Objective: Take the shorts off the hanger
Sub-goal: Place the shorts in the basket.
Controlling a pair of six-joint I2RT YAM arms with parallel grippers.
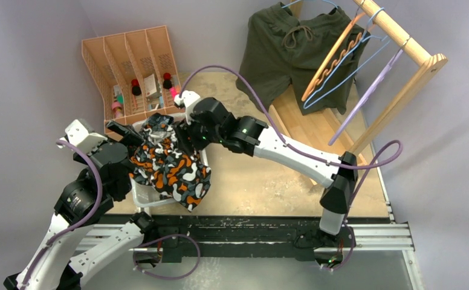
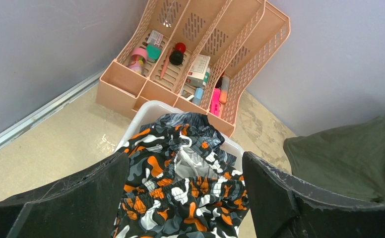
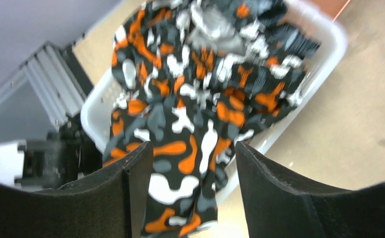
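Observation:
The orange, black and white camouflage shorts [image 1: 171, 166] lie heaped in a white basket [image 1: 140, 194], one leg draped over its near rim. Dark blue-grey fabric [image 2: 203, 123] shows under them at the basket's far end. My right gripper [image 3: 194, 193] hovers just above the shorts [image 3: 190, 99], jaws apart, with the draped leg hanging loose below the gap. At the pile's left side, my left gripper [image 2: 185, 198] stands wide open over the shorts [image 2: 190, 168], holding nothing. Olive green drawstring shorts [image 1: 280, 57] hang on a hanger from the wooden rack [image 1: 401, 36] at the back right.
A peach desk organizer [image 1: 129, 60] with small items stands right behind the basket [image 2: 146, 110]. Bare hangers, one orange [image 1: 332, 60], one blue [image 1: 347, 72] and one purple [image 1: 368, 93], dangle from the rack. Grey walls close in at the left and back.

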